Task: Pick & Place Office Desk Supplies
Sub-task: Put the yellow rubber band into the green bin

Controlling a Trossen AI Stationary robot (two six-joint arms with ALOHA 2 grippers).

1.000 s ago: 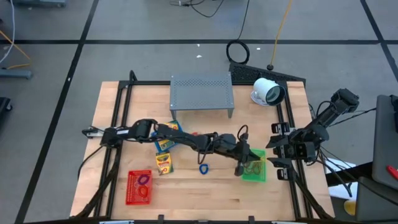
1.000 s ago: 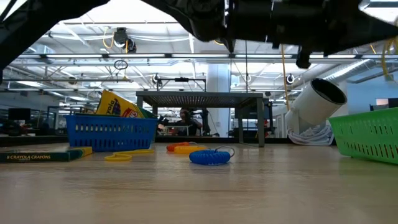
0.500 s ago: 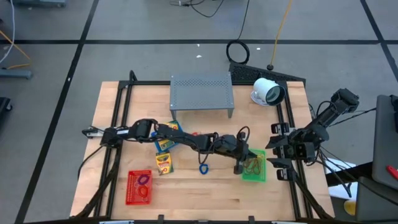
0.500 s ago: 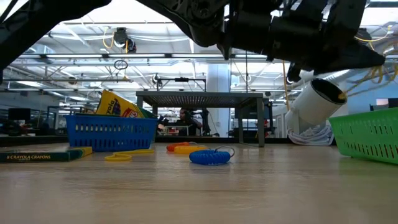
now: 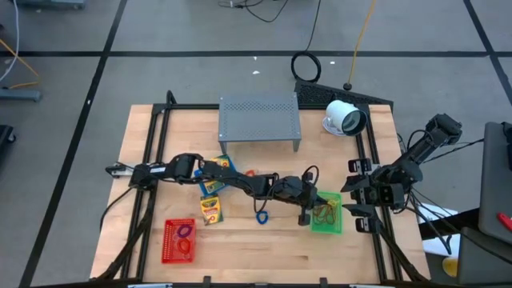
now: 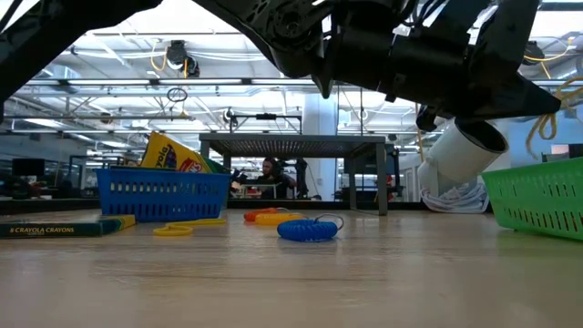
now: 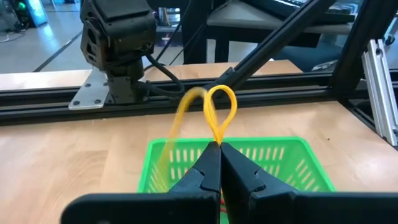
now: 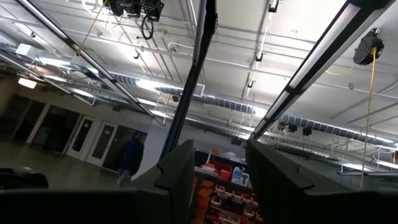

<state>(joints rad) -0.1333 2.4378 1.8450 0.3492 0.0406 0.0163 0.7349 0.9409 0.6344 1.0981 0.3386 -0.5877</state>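
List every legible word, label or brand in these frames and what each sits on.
"CRAYOLA CRAYONS": on the side of the flat yellow-and-green crayon pack lying on the table, low view.
Print on the upright yellow crayon pack in the blue plastic basket: too blurred to read.
High view: pack labels too small.

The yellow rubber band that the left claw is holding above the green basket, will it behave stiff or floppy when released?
Probably floppy: the yellow rubber band is a thin loop, pinched in the shut left claw and blurred as if swinging. It looks light, so it may bounce or snag on the green basket wall.
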